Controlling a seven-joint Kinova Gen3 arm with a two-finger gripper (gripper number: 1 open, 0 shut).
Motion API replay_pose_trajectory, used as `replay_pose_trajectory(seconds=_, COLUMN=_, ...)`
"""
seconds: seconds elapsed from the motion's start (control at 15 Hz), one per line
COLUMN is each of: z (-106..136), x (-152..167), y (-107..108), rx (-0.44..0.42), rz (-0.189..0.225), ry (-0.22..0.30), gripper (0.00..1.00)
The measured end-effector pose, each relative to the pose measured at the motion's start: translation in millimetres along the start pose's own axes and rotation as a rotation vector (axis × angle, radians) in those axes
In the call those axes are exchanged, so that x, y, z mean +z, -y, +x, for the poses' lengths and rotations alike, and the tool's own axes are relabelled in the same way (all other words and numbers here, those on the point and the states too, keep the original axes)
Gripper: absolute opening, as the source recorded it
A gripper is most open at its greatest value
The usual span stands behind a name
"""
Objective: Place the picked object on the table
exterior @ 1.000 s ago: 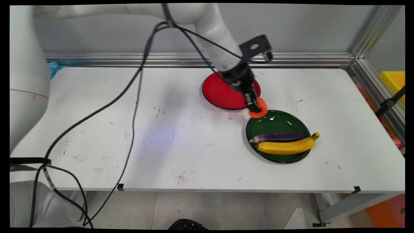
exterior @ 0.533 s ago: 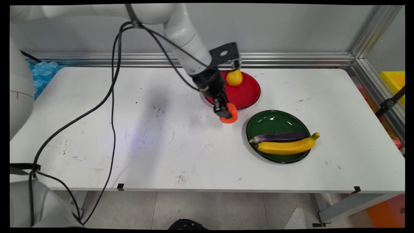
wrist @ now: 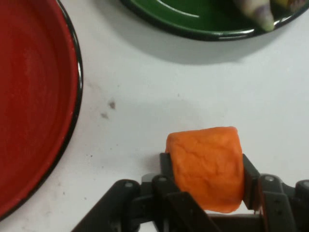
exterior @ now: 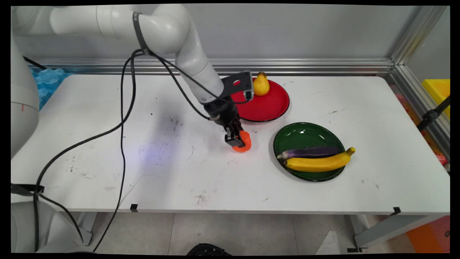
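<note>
From above, the gripper (exterior: 238, 141) is clamped on a blunt orange chunk (exterior: 244, 141) low over the table (exterior: 107, 144), just left of the glossy green plate (exterior: 300, 135); up close, the chunk (wrist: 207, 166) looks matte and dimpled between black fingers (wrist: 167, 166).

White table (exterior: 107, 108), scuffed. Red plate (exterior: 267, 106) near the back with yellow pear (exterior: 261, 85) on its far edge. Green plate (exterior: 298, 136) just right-front of it, holding purple eggplant (exterior: 311, 152) and yellow banana (exterior: 318, 163) side by side, touching.
</note>
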Motion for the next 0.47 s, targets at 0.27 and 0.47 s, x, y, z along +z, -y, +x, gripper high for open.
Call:
replay_pose_trajectory(seconds=0.27, z=-5, x=17, y=1, rx=0.003, rz=-0.005, ry=-0.017, gripper=1.0)
replay_pose_trajectory(seconds=0.47, z=-4, x=18, y=1, rx=0.013, rz=-0.012, ry=-0.035, gripper=1.0)
